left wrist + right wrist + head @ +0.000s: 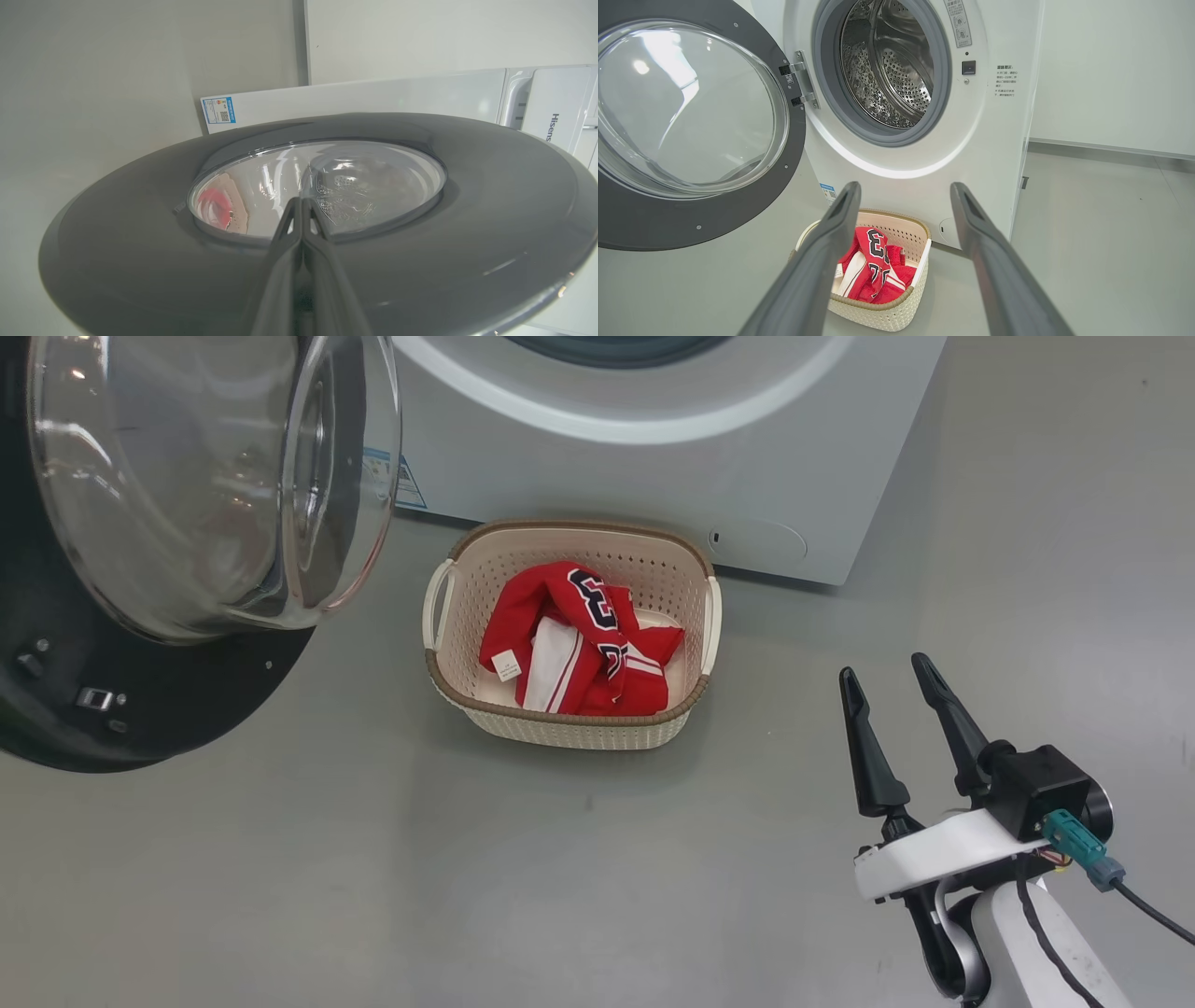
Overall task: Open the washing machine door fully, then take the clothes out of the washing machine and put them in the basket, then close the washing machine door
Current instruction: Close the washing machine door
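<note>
Floor (373, 877), grey, bears basket (579, 733); left hand (301, 205) pressed together, right hand (882, 665) spread.

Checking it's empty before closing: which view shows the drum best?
Right wrist view: looks into the drum, bare steel. Head view catches its gasket edge; left wrist view faces the door instead.

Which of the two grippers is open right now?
The right gripper: its two dark fingers stand well apart, near the cream perforated basket. The left gripper has its fingers pressed together, pointing at the black-rimmed round glass door.
</note>
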